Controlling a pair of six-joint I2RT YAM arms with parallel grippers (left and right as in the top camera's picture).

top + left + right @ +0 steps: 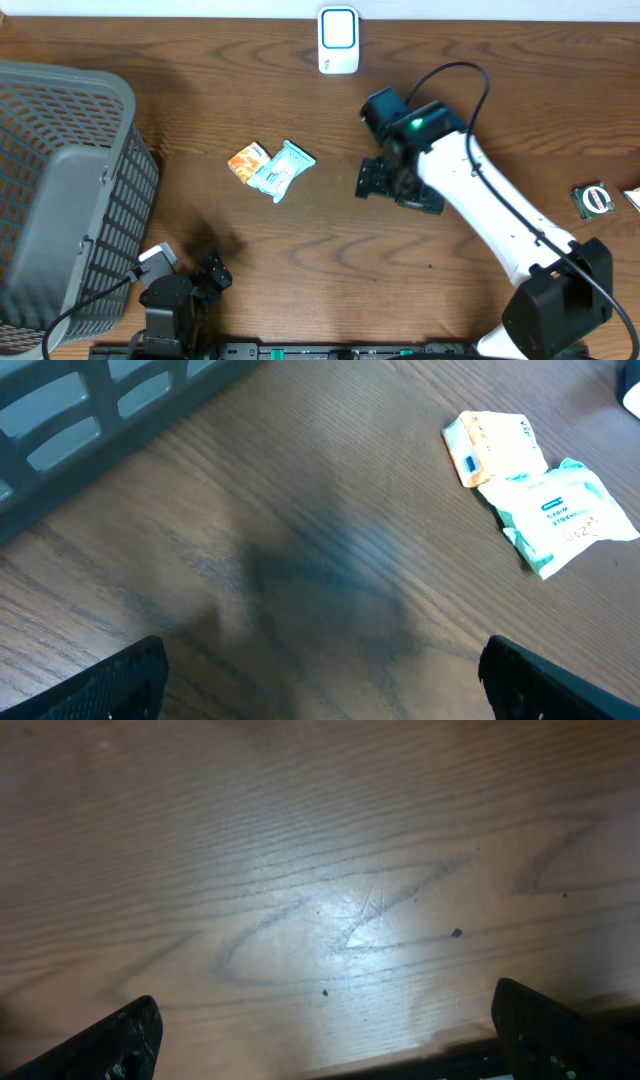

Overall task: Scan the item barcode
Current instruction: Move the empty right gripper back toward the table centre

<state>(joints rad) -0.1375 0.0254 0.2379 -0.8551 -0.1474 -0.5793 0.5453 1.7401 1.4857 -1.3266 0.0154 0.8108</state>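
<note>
1. The left gripper (pixel 214 272) sits low near the front edge of the table (pixel 300 260), toward its left end, just right of the basket (pixel 70 190).
2. Its jaws are spread wide and hold nothing. In the left wrist view the two fingertips (pixel 110 685) stand far apart at the bottom corners, with only bare wood between them.
3. The right gripper (pixel 364 181) hovers over the middle of the table, right of centre, pointing down at the end of the white right arm (pixel 490 205).
4. Its jaws are also fully released and empty. The right wrist view shows bare wood grain between the fingertips (pixel 545 1030), and nothing touches them.
5. Two items lie near the table's centre, between the basket and the right gripper: an orange packet (pixel 246 162) and a teal packet (pixel 282 170).
6. The two packets touch, with the teal one on the right and overlapping the orange one's edge. Both lie flat.
7. Neither gripper touches a packet. The right gripper is near the teal one and the left is well apart from both.
8. The scanner (pixel 338 40), white with a blue-rimmed face, stands at the back edge, near its middle, well apart from the packets.
9. A green item (pixel 592 199) lies near the right edge, close beside a white item.
10. No barcode can be made out on any packet.
</note>
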